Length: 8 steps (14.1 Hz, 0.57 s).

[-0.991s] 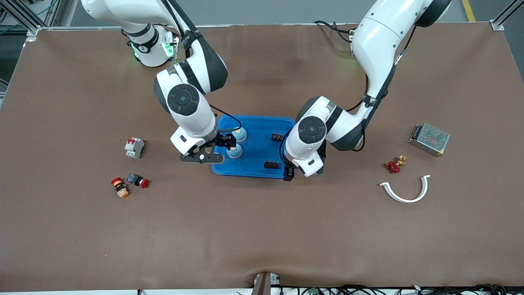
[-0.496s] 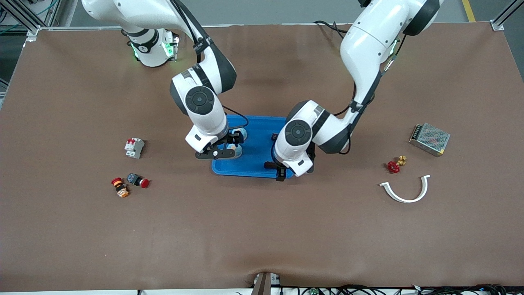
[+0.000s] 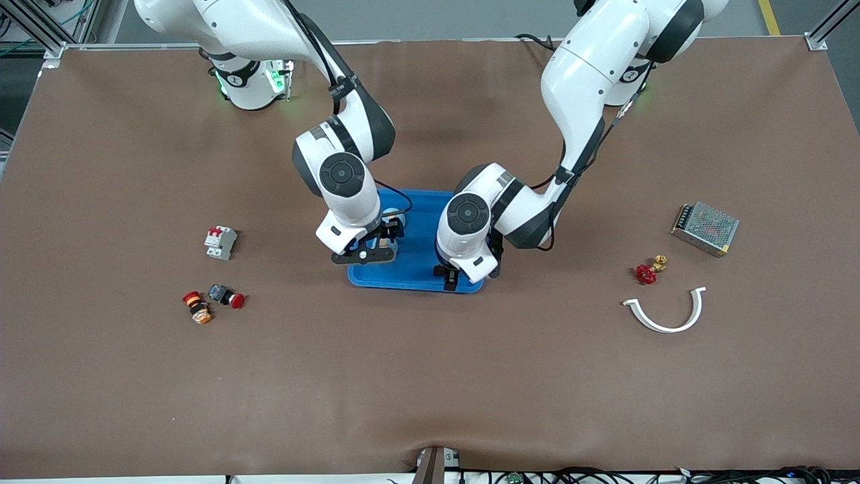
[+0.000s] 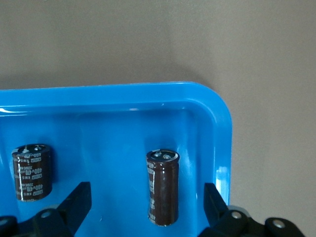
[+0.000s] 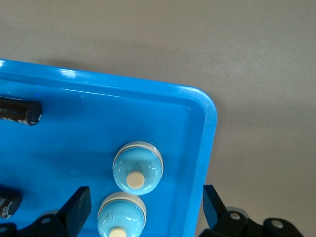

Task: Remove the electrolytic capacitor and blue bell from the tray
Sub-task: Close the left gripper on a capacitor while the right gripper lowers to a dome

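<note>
Tray: we find a blue tray (image 3: 418, 252) at mid-tabletop (image 3: 430, 376), both arms reaching over it.
Left claw: the left claw (image 3: 449, 277) hangs over the tray's corner toward the left arm's end, nearer the front camera; its fingers (image 4: 74, 202) stand spread and hold nothing.
Capacitors: in the left wrist view we see two dark brown capacitors lying in the tray. One capacitor (image 4: 163, 187) lies between the spread fingers, untouched by either; the second capacitor (image 4: 32, 171) lies just outside the span, near one fingertip.
Right claw: the right claw (image 3: 376, 245) hangs over the tray's end toward the right arm, its fingers (image 5: 76, 207) spread and empty.
Bells: we see two light blue bells in the tray beside its rim. One bell (image 5: 138, 168) lies between the fingers and ahead of their tips; the second bell (image 5: 122, 215) sits touching it, deeper within the span.
Other items: a white curved piece (image 3: 665, 312) and a metal mesh box (image 3: 705, 228) lie well apart, toward the left arm's end.
</note>
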### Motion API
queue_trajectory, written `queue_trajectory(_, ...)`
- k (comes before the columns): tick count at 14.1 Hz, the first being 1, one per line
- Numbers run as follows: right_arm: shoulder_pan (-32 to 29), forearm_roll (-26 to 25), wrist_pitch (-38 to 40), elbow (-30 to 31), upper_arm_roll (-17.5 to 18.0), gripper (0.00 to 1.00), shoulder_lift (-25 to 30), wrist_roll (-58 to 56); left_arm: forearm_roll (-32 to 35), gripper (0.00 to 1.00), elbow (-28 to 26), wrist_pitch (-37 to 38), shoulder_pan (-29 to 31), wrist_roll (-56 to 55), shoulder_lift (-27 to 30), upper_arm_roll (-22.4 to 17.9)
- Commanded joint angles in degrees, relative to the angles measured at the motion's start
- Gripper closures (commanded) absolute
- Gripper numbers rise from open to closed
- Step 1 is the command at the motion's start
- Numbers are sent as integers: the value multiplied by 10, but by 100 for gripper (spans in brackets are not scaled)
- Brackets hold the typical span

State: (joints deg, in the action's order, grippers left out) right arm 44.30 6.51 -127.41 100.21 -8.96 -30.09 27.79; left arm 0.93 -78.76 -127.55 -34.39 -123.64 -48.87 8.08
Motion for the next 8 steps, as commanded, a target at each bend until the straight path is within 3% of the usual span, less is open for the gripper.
queue_trajectory(1,6,1,-24,1,-4,0,-21,-5,8,0,21,-6,-7,-8,-15,-7)
queue_trajectory(8,11,1,-92,40,-4,0,-33,-5,9,0,21,-14,-13,-7,-25,-7)
